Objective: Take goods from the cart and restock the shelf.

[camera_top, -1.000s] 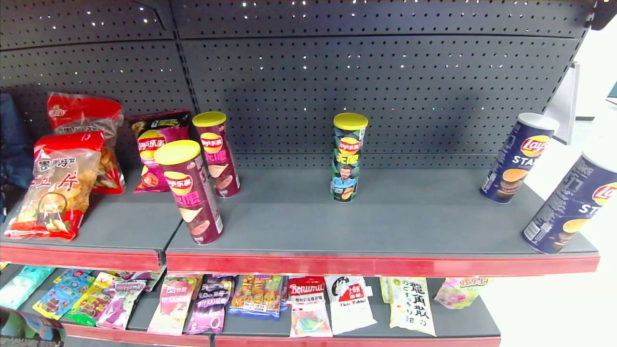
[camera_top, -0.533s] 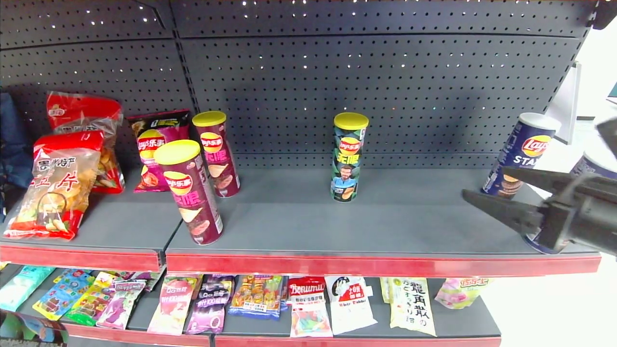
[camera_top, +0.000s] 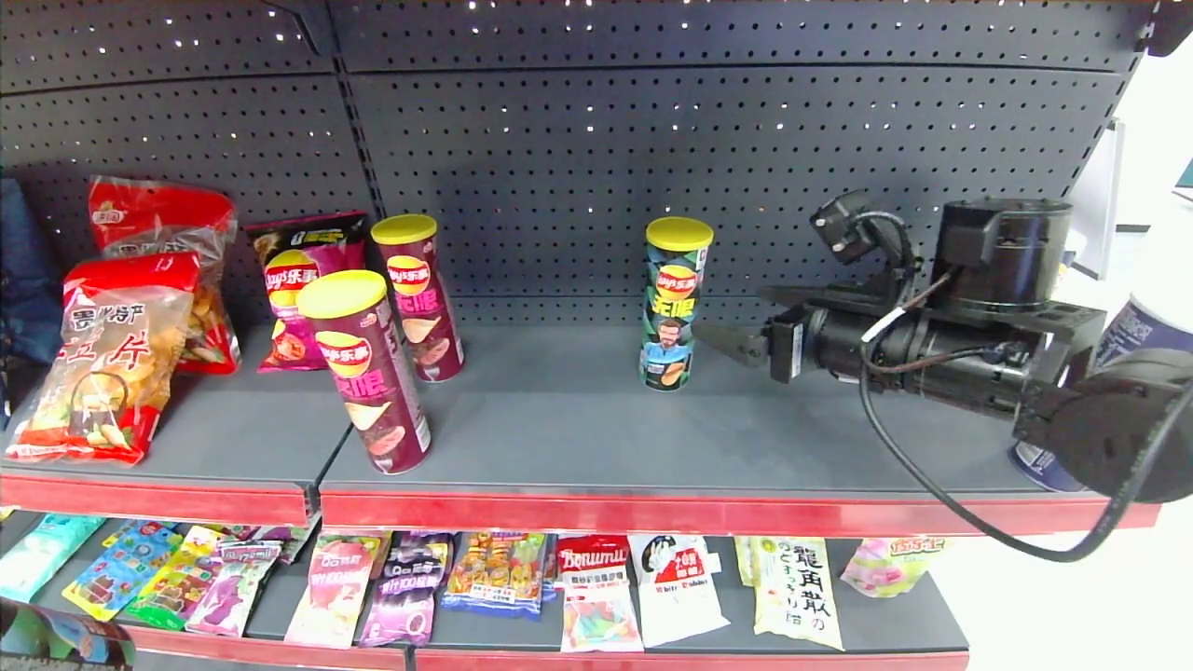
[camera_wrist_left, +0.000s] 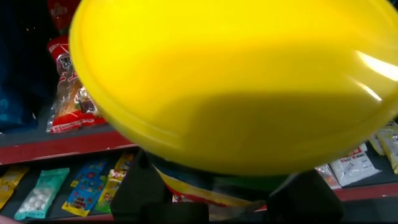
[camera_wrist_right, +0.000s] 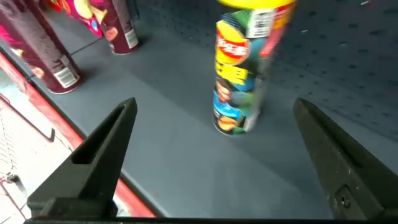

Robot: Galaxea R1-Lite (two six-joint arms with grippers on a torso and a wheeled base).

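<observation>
The right gripper [camera_wrist_right: 214, 104] is spread wide open above the shelf [camera_top: 578, 419], and the green can [camera_top: 673, 308] stands upright just ahead of its fingertips. The left gripper [camera_wrist_left: 224, 198] clamps a yellow-lidded can [camera_wrist_left: 236, 81].

Dark grey perforated metal back panel [camera_top: 578, 168] stood behind everything, w/ a white flat board [camera_top: 1100, 177] past its right edge. At far left, two clear plastic snack bags w/ red tops [camera_top: 112, 363] leaned one in front of the other, next to a purple foil chip bag [camera_top: 303, 280] & two upright maroon cardboard tubes w/ yellow lids [camera_top: 368, 373], the nearer tube approx. in front of that bag. Lower down, a row of small flat colourful sweet packets [camera_top: 596, 587] lay side by side.
</observation>
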